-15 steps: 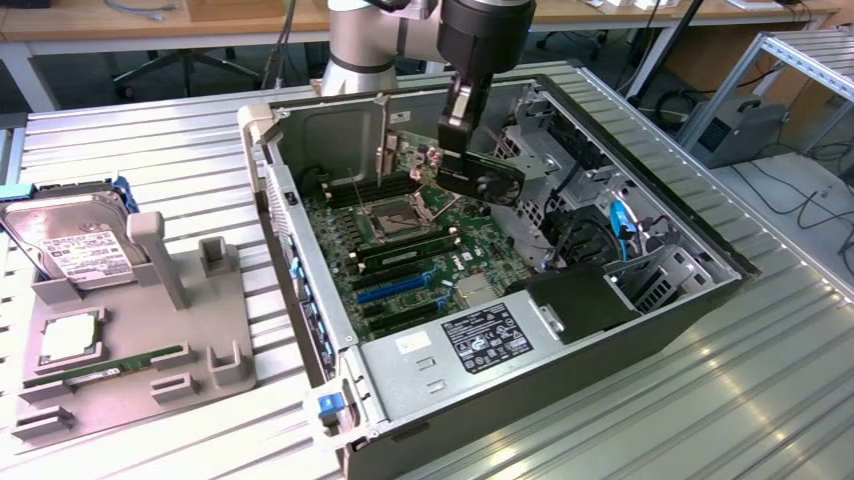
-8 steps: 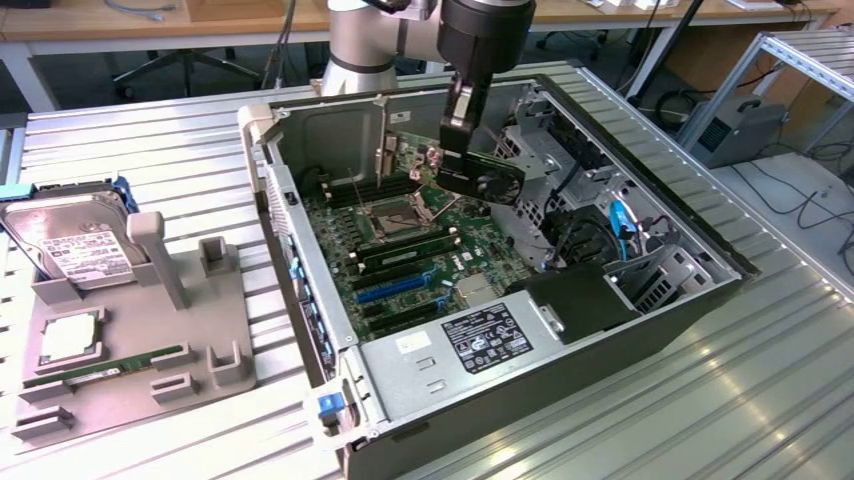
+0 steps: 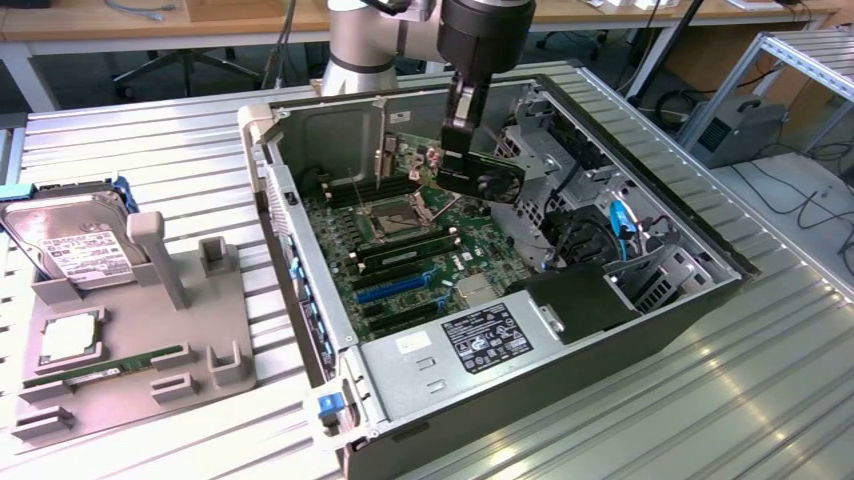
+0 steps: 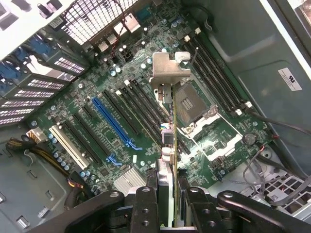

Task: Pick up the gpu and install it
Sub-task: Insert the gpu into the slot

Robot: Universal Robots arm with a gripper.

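- Exterior view: the open computer case (image 3: pixel 310 130) lies on its side in the middle of the table (image 3: pixel 134 140). The pincer (image 3: pixel 461 150) is clenched on the gpu (image 3: pixel 489 182), holding it above the motherboard (image 3: pixel 400 262), over the case's half nearer the table's far edge.
- Wrist view: the pincer (image 4: pixel 167 194) grips the gpu (image 4: pixel 169 133) edge-on. Its silver bracket (image 4: pixel 170 68) hangs over the board beside the CPU socket (image 4: pixel 187 102), apart from the blue slot (image 4: pixel 112 121).

A: What does the arm look like?
B: Above the tool (image 3: pixel 463 135) comes a glossy black cylindrical wrist (image 3: pixel 487 35), then a silver-grey tubular arm segment (image 3: pixel 363 45).
A: And the tool itself?
B: Slim and matte black. Its two fingers (image 4: pixel 146 206) are black and blocky, and each linkage behind them is capped by a round fastener (image 4: pixel 115 195).
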